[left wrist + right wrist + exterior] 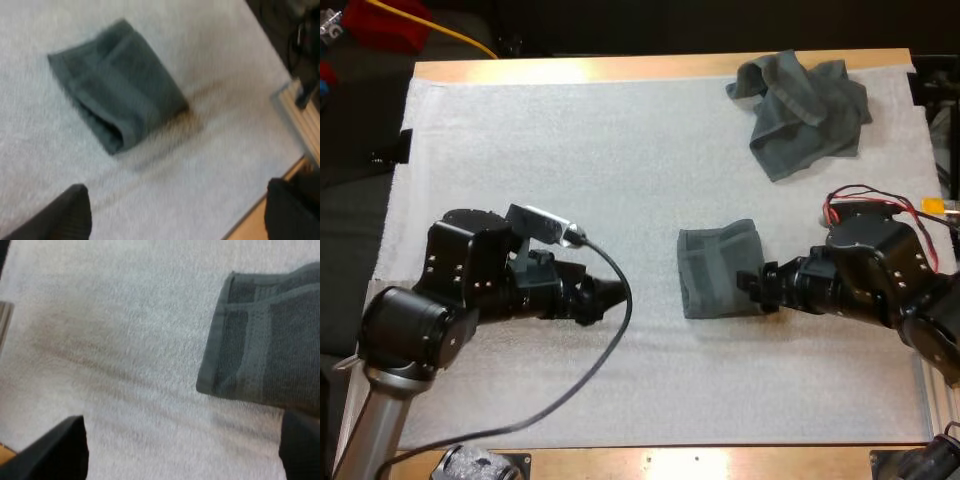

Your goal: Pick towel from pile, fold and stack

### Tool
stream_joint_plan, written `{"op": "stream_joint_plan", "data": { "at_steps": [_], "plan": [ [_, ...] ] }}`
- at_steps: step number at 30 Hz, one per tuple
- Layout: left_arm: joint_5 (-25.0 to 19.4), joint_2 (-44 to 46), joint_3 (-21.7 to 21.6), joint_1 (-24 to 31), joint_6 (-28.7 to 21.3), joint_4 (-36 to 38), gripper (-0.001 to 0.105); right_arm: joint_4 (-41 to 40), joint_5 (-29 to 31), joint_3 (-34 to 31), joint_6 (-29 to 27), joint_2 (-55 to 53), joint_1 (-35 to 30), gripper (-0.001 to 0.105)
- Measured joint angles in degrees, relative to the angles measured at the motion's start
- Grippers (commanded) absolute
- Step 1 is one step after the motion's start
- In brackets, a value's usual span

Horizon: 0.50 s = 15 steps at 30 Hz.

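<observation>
My left pincer (pixel 612 293) is over the white mat (pixel 620 150), its fingers spread and clear of everything. My right pincer (pixel 752 284) is spread as well, just beside the right edge of the folded towel (pixel 715 270), which lies mid-mat between the two pincers. Farther off, a crumpled towel (pixel 805 110) sits at the mat's far right corner.

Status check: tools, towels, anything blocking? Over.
Left tool open, over the mat. Right tool open, at folded towel edge. Crumpled towel far right corner, untouched. Nothing in the way.
</observation>
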State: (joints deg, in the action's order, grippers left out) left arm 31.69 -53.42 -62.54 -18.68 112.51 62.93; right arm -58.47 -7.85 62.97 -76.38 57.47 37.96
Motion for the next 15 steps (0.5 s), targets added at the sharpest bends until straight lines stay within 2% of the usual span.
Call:
{"op": "stream_joint_plan", "data": {
  "at_steps": [12,15],
  "plan": [
    [-0.1,-0.1,18.2,0.0,11.2,-19.6,0.071,-0.1,0.0,0.0,-1.2,-0.1,0.0,0.075],
    [-0.1,-1.4,20.9,0.0,14.3,-24.9,0.071,-0.1,0.0,0.0,-1.2,-0.1,0.0,0.075]
  ]
}}
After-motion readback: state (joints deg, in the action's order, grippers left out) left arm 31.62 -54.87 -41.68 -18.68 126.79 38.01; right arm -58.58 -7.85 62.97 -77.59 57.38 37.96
